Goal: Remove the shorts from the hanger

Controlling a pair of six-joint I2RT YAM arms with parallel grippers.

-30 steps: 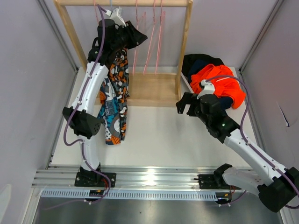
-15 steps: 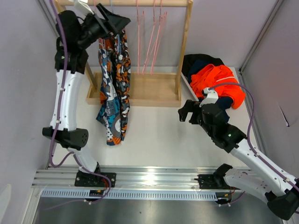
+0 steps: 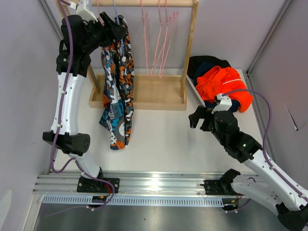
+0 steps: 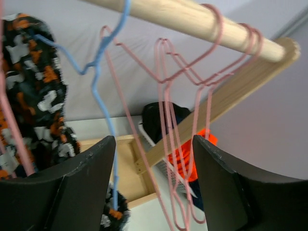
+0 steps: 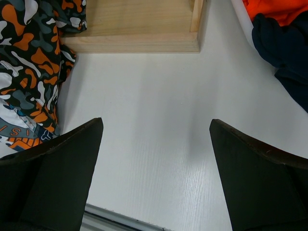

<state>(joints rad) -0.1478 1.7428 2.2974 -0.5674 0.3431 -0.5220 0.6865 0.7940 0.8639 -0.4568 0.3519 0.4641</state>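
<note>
1. At the far left of the wooden rail [image 3: 144, 3], the left gripper [image 3: 113, 25] is raised with its jaws spread and nothing between them.
2. Just beside it, the camouflage shorts [image 3: 126, 62] and the teal-print shorts [image 3: 114, 120] hang down toward the table [image 3: 163, 139].
3. The right gripper [image 3: 197, 118] hovers over the table, jaws wide and empty.
4. The orange shorts [image 3: 224, 82], navy shorts [image 3: 232, 106] and black shorts [image 3: 207, 62] lie heaped at the far right.

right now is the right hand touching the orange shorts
Apart. The right wrist view shows the right hand open over the bare table, with the orange shorts off in the far corner, well clear of it.
</note>
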